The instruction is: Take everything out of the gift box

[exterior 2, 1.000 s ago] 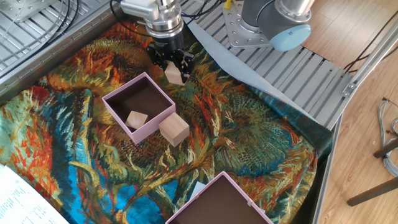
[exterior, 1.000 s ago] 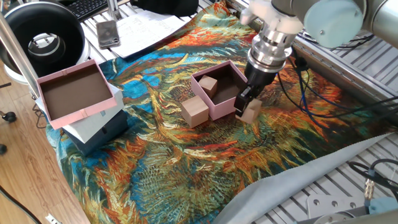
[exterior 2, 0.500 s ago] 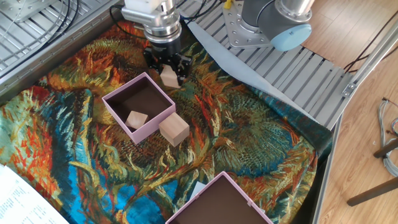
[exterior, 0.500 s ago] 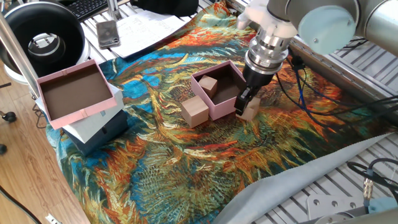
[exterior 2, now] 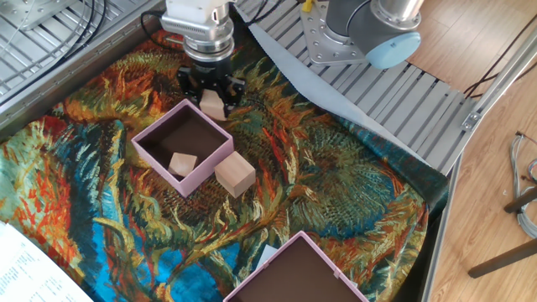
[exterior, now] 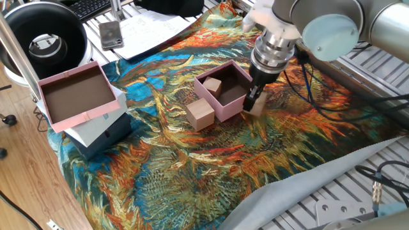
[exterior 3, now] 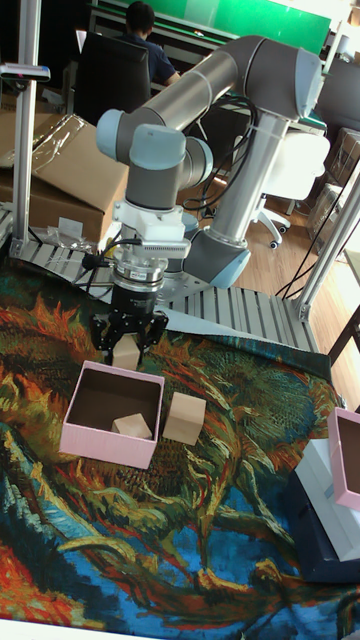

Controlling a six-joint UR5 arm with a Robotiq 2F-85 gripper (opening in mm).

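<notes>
The pale-pink gift box sits on the patterned cloth. One small tan block lies inside it. A larger tan block rests on the cloth against the box's outer wall. My gripper is low, just outside the box's wall nearest the arm base. It is shut on a third small block, which is at or just above the cloth.
A larger pink-rimmed brown tray sits on a white and dark blue box at the cloth's edge. A black round device, a phone and papers lie beyond. Ribbed metal rails border the cloth.
My gripper, still holding the small block, has slid closer to the gift box's wall. The box has shifted slightly away from it.
</notes>
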